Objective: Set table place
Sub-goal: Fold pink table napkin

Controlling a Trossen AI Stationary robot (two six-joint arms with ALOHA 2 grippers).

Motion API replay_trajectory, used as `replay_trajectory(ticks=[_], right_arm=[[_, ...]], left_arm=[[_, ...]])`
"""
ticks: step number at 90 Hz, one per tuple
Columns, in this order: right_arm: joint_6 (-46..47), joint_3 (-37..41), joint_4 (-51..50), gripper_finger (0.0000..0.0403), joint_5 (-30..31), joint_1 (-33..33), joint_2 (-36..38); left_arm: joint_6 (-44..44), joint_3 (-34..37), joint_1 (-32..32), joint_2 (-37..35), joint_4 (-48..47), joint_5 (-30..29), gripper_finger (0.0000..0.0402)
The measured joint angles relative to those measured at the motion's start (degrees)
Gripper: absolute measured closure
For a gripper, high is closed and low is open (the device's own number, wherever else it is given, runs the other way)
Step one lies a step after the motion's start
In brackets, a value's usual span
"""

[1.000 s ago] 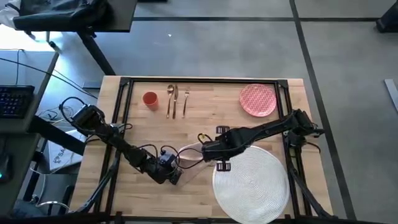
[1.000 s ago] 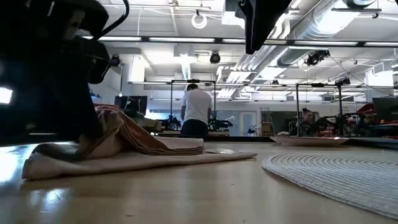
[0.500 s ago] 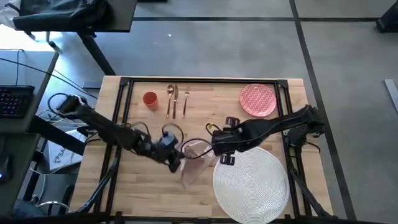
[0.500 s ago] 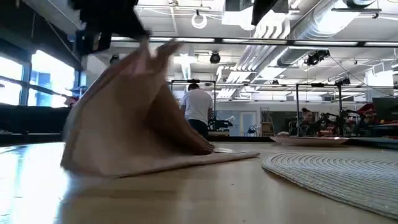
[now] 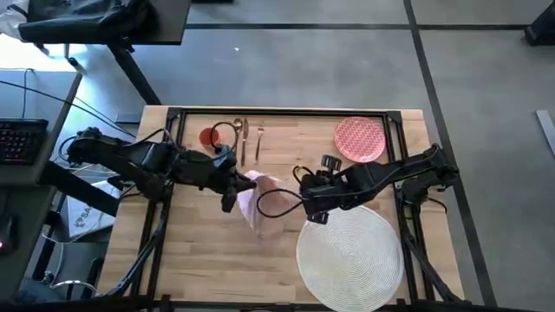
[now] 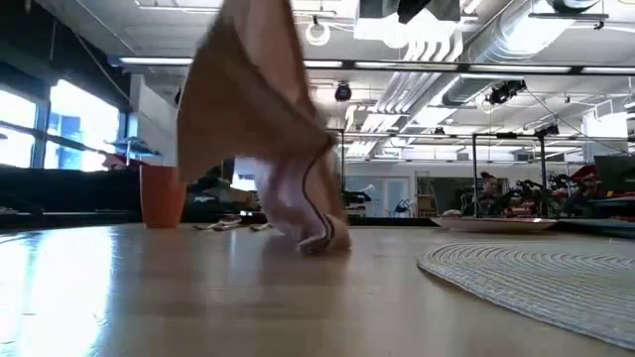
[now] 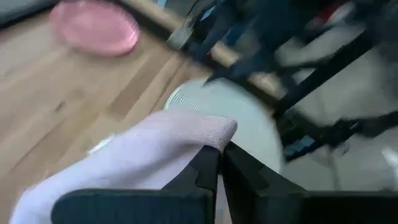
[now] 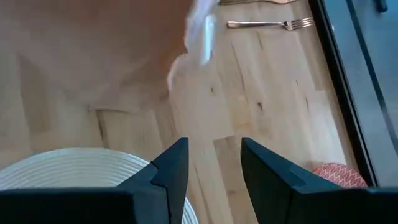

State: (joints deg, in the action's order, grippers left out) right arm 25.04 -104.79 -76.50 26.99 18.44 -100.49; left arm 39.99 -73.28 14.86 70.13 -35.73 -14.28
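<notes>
The beige-pink napkin [image 5: 257, 198] hangs from my left gripper [image 5: 234, 186], which is shut on it above the table's middle. In the low view the napkin [image 6: 253, 109] drapes down to the wood. My right gripper [image 5: 309, 204] is open just right of the napkin and touches nothing; its wrist view shows the cloth [image 8: 106, 50] ahead of the open fingers. The white woven placemat [image 5: 351, 251] lies flat at the near right. The pink plate [image 5: 360, 139] sits at the far right. The gold cutlery [image 5: 245, 139] and the orange cup [image 5: 208, 137] are at the far edge. My left gripper pinches an upper edge of the napkin [image 7: 211, 134] between its two shut fingers [image 7: 208, 177]. The fingers reach in from the table's left. The cloth drapes over and below the fingers, slack, with its lower end [image 6: 322, 238] resting on the table.
The table's black frame rails [image 5: 173, 156] run along the left, right and far sides. A dark desk with a keyboard [image 5: 22, 139] stands beyond the left edge. Bare wood [image 5: 217, 260] lies at the near left.
My left gripper has risen and gone toward the far edge with the napkin. The cloth has gone from lying bunched on the table to hanging below the gripper, with only its lower end on the wood. My right gripper has shifted a little toward the right edge.
</notes>
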Motion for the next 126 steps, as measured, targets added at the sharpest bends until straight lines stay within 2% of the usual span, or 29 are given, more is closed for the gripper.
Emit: replay_trajectory(ticks=[8, 18, 30, 43, 51, 57, 65, 77, 81, 91, 109, 116, 126], right_arm=[[0.02, 0.0, 0.13, 0.0279, -0.03, -0.01, 0.0], [-0.96, 0.16, 4.08, 0.0279, -0.41, 0.0, 0.0], [-5.47, 4.62, 19.08, 0.0279, -3.11, -0.4, 0.22], [-6.88, 14.21, 37.29, 0.0279, -9.25, -2.76, 0.15], [-5.04, 19.33, 44.94, 0.0279, -10.97, -4.34, 0.09], [-3.67, 21.4, 46.96, 0.0279, -13.24, -5.34, 0.09], [-3.7, 22.22, 46.74, 0.0279, -20.0, -6.27, 0.09], [-7.66, 22.21, 47.1, 0.0279, -40.24, -7.16, 0.09], [-8.68, 22.21, 46.72, 0.0279, -43.85, -7.19, 0.09], [-9.05, 22.21, 45.67, 0.0279, -41.31, -7.13, 0.09], [-7.96, 22.16, 49.24, 0.0279, -22.75, -7.26, -1.67], [-10.31, 22.16, 53.32, 0.0277, -21.5, -7.19, -3.01], [-12.28, 22.14, 57.78, 0.0256, -22.73, -7.06, -5.07]], left_arm=[[0.26, -0.12, -0.43, 0.12, -0.29, 2.31, 0.0402], [-1.94, -3.55, -0.66, -0.07, 0.52, 2.63, 0.0401], [-5.54, -7.56, -1.56, -0.04, -0.98, 2.64, 0.0401], [-8.09, -10.5, -2.17, -0.04, -3.78, 4.2, 0.0401], [-9.5, -11.7, -1.75, -0.06, -4.75, 7.05, 0.0401], [-9.6, -12.48, -1.26, -0.06, -6.75, 9.27, 0.0401], [-8.91, -13.56, -0.26, -0.06, -11.51, 9.88, 0.0401], [-7.94, -13.75, 0.65, -0.07, -18.76, 8.42, 0.0401], [-7.62, -13.75, 0.64, -0.04, -20.83, 8.12, 0.0401], [-7.63, -13.75, 1.08, -0.06, -23.55, 7.86, 0.0401], [-8.55, -13.75, 4.03, -0.06, -24.62, 9.2, 0.0401], [-8.57, -13.75, 5.46, -0.06, -24.65, 9.44, 0.0401], [-7.28, -13.75, 6.92, -0.06, -24.71, 9.48, 0.0401]])
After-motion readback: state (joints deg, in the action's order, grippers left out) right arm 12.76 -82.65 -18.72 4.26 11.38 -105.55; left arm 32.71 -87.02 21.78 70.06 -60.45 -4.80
